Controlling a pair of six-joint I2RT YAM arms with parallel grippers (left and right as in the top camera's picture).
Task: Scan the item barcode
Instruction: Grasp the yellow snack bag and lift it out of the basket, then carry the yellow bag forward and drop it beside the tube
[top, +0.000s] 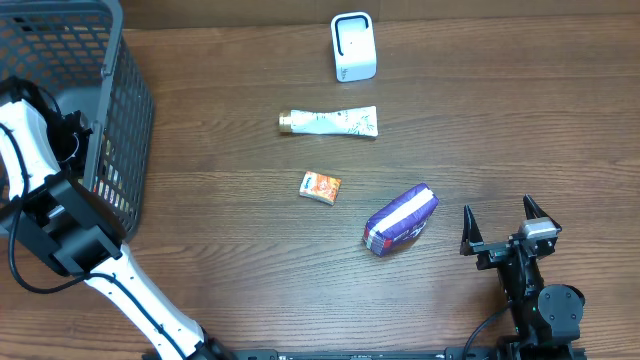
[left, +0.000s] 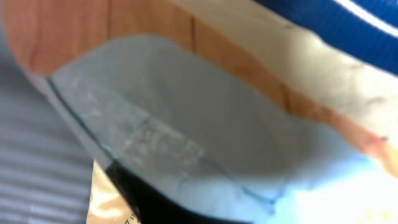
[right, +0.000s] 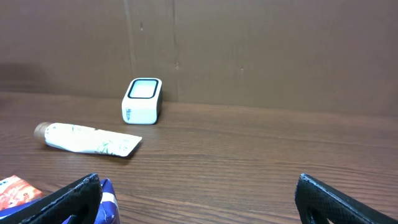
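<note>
A crinkled packet (left: 186, 124) in pale blue, orange and white fills the left wrist view, pressed close to the camera. My left arm (top: 40, 130) reaches down into the grey mesh basket (top: 125, 110), and its gripper is hidden there. The fingers do not show, so I cannot tell whether they hold the packet. The white barcode scanner (top: 353, 47) stands at the back of the table, also seen as the scanner (right: 142, 100) in the right wrist view. My right gripper (top: 505, 222) rests open at the front right, nothing between its fingers.
On the wooden table lie a white tube (top: 330, 122), a small orange box (top: 320, 186) and a purple pack (top: 400, 219). The purple pack (right: 106, 199) sits just beside my right gripper's left finger. The basket fills the back left corner.
</note>
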